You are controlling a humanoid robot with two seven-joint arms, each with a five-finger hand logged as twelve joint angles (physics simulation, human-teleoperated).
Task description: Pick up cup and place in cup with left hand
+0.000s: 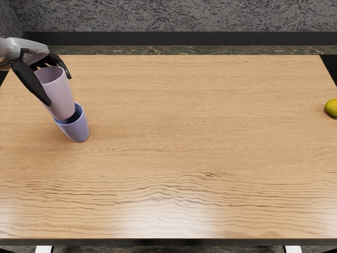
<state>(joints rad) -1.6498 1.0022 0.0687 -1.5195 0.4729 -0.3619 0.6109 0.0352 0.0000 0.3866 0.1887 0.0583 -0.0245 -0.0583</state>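
Observation:
My left hand [45,74] comes in from the picture's left edge, its dark fingers closed around the upper part of a pink cup [59,96]. The pink cup is slightly tilted, mouth up. Its bottom overlaps the mouth of a blue cup [78,129] on the table's left side, covering part of that rim. Whether the pink cup's base is inside the blue one or just above it, I cannot tell.
The wooden table [189,132] fills most of the view. A yellow-green fruit [332,108] lies at the right edge, partly cut off. Behind the table stands a grey textured wall.

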